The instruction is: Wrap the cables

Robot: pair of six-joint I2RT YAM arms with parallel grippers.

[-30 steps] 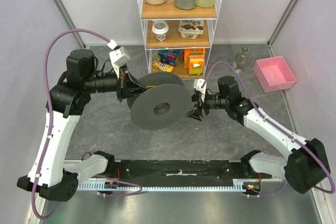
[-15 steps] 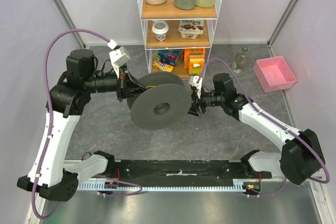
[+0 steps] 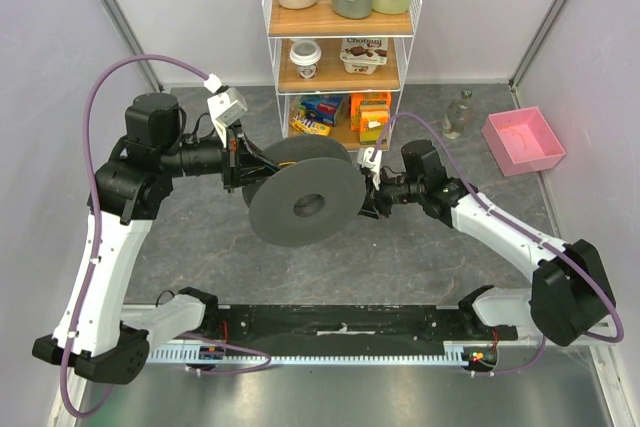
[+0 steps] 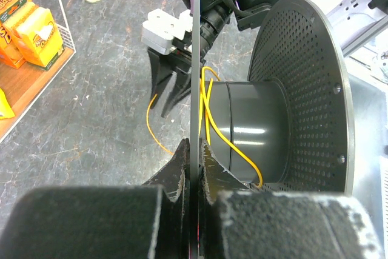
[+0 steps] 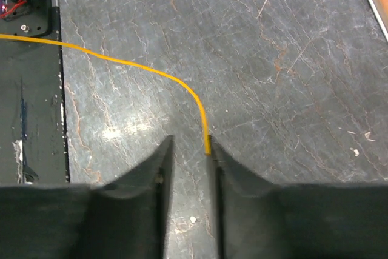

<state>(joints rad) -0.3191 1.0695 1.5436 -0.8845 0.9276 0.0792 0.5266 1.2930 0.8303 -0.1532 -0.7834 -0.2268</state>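
A dark grey round spool (image 3: 285, 222) hangs on edge above the table, held between the arms. My left gripper (image 3: 240, 165) is shut on the rim of its thin far flange (image 4: 195, 59), the jaws pressed on either side of it (image 4: 195, 150). The thin yellow-orange cable (image 4: 209, 113) runs in loose turns over the spool's hub (image 4: 254, 131), and a strand runs across to my right gripper. My right gripper (image 3: 367, 202) sits right beside the spool's right edge. Its jaws (image 5: 188, 147) stand apart, with the cable (image 5: 151, 71) ending against the inner edge of the right finger (image 5: 213, 150).
A white wire shelf rack (image 3: 343, 47) with bottles, cups and snack boxes stands at the back. A pink tray (image 3: 523, 140) and a small glass bottle (image 3: 458, 112) sit at the back right. A black mat (image 3: 340, 322) runs along the near edge.
My right arm has moved left and slightly back, bringing its gripper closer to the spool's right edge. The left arm and the spool have stayed put.
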